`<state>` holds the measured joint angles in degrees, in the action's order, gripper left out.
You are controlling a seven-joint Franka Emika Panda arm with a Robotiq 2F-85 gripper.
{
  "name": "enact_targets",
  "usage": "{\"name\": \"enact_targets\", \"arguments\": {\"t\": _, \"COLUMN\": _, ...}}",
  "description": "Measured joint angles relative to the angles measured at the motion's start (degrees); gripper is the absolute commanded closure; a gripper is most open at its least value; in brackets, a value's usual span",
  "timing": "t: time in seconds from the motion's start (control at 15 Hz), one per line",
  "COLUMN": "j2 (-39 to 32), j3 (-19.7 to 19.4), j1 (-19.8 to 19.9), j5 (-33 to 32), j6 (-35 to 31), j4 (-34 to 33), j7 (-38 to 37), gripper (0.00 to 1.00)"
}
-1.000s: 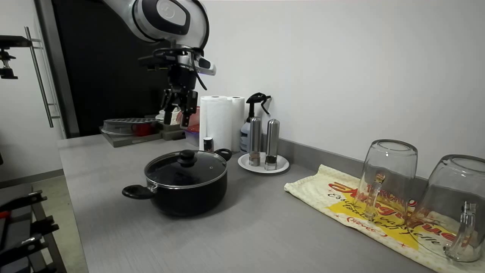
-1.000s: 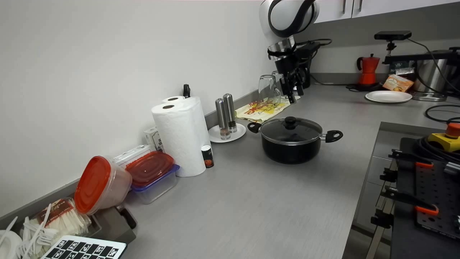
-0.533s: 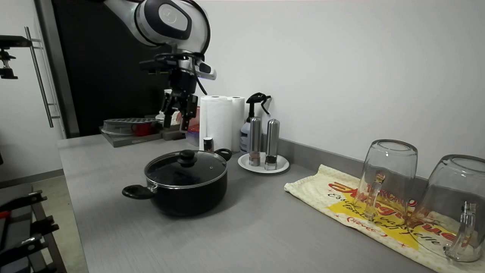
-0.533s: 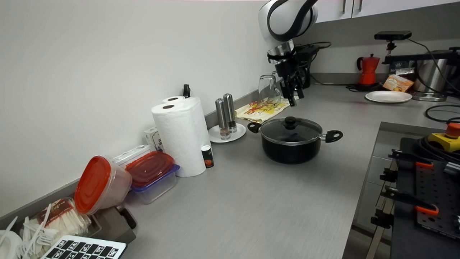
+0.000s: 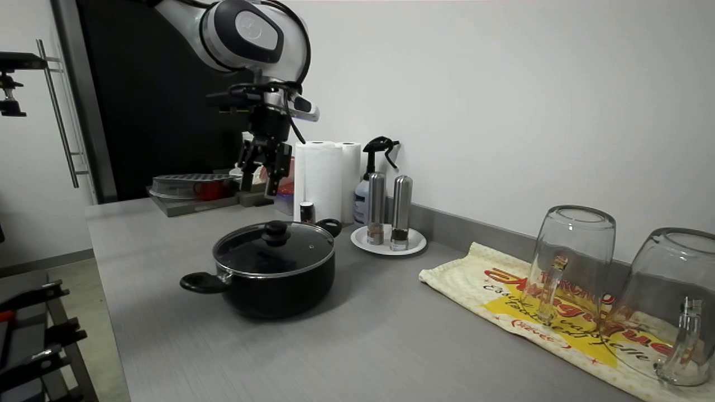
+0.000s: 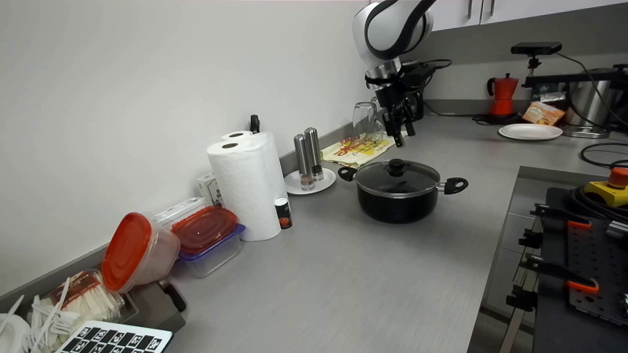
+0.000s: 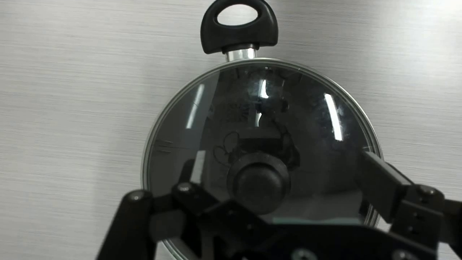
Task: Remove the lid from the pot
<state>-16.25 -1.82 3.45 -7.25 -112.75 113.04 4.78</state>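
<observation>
The black pot [image 5: 279, 296] stands upright on the grey counter in both exterior views [image 6: 397, 208]. Its glass lid [image 5: 301, 251] with a metal rim lies flat on top, also in an exterior view [image 6: 375, 180]. The lid's black knob [image 5: 276, 230] points up. My gripper [image 5: 258, 188] is open and empty above the lid, apart from it, fingers downward; it also shows in an exterior view [image 6: 405, 138]. In the wrist view the open gripper [image 7: 282, 159] spans the lid [image 7: 306, 119], and the knob [image 7: 258, 187] appears between the fingers, nearer the left one.
Pepper mills [image 5: 401, 212] stand on a white plate [image 5: 413, 245], beside paper towel rolls [image 5: 319, 178] and a spray bottle [image 5: 362, 195]. Glass mugs [image 5: 575, 245] stand upside down on a cloth [image 5: 475, 279]. Food containers [image 6: 206, 240] line the wall. Pot handles [image 5: 204, 283] stick out sideways.
My gripper has come down a little toward the lid, still open. The pot and the lid have not moved.
</observation>
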Motion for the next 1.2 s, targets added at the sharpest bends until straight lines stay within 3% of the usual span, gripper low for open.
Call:
{"name": "enact_targets", "arguments": {"t": 0.53, "j2": 0.5, "j3": -0.9, "j1": 0.1, "j5": 0.3, "j6": -10.4, "j4": -0.9, "j7": -4.6, "gripper": 0.0}}
{"name": "enact_targets", "arguments": {"t": 1.2, "j2": -6.6, "j3": -1.7, "j1": 0.0, "j5": 0.1, "j6": -13.6, "j4": -0.8, "j7": -9.1, "gripper": 0.0}}
